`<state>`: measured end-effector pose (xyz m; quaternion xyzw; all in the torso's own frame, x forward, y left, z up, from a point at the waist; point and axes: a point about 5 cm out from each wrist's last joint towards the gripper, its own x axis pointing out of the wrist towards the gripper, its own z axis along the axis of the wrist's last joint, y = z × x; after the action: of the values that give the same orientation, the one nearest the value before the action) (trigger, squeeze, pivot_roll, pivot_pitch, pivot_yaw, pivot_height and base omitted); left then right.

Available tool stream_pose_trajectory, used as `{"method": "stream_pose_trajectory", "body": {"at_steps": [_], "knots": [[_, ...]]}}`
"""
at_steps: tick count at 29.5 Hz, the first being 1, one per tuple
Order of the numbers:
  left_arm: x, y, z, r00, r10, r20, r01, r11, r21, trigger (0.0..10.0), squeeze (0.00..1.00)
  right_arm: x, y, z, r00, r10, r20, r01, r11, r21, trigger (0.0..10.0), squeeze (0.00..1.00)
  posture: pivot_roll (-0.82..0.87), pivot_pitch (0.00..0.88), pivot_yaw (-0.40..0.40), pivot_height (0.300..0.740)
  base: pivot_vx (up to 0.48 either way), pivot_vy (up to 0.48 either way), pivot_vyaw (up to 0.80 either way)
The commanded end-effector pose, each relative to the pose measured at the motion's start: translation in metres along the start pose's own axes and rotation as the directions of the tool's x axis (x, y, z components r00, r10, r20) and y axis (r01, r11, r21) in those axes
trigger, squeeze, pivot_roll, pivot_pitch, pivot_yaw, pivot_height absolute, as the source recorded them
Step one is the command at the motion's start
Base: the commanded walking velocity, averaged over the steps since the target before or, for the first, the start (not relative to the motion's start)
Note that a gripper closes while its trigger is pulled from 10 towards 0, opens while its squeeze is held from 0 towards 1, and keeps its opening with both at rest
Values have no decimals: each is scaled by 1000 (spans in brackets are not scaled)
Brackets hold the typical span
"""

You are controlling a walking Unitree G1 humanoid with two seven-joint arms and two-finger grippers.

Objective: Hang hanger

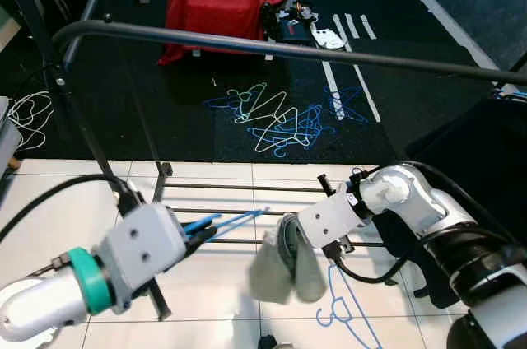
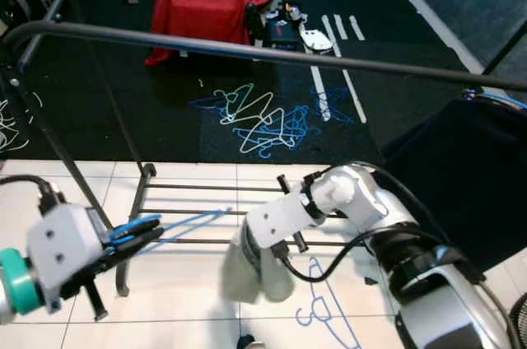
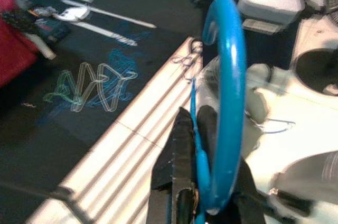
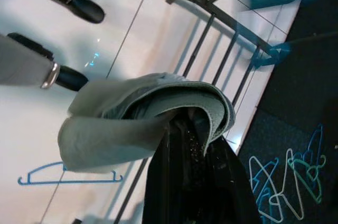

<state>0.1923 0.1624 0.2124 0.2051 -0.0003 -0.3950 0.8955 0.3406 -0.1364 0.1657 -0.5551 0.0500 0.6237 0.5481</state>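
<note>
On the left, the left gripper (image 1: 196, 230) pinched the blue hanger (image 3: 227, 92) below the black rail (image 1: 272, 47), seemingly ready to hook it; to the right, the right gripper (image 1: 290, 238) clamped a grey garment (image 1: 284, 271), perhaps for draping

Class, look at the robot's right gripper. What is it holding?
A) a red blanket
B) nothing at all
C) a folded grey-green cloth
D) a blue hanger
C: the right gripper is shut on the grey-green cloth, which droops from its fingers, while the blue hanger sits in the left gripper.
</note>
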Motion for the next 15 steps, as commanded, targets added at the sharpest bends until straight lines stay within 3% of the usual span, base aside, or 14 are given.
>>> {"method": "stream_pose_trajectory", "body": {"at_steps": [1,4,15], "knots": [[-2,-7,4,998,-57,17,58,998,-39,10000,0,1,-2,0,1000,-18,15,18,1000,20,10000,0,40,144,-3,740,0,0,0],[0,-13,3,996,-82,21,84,991,-106,10000,0,2,-8,-1,999,-51,18,50,997,57,10000,0,38,146,-3,740,0,0,0],[-2,-11,0,995,-95,6,95,984,-149,10000,0,-3,-13,-8,997,-77,-12,78,996,49,10000,0,42,150,-1,740,0,0,0]]}}
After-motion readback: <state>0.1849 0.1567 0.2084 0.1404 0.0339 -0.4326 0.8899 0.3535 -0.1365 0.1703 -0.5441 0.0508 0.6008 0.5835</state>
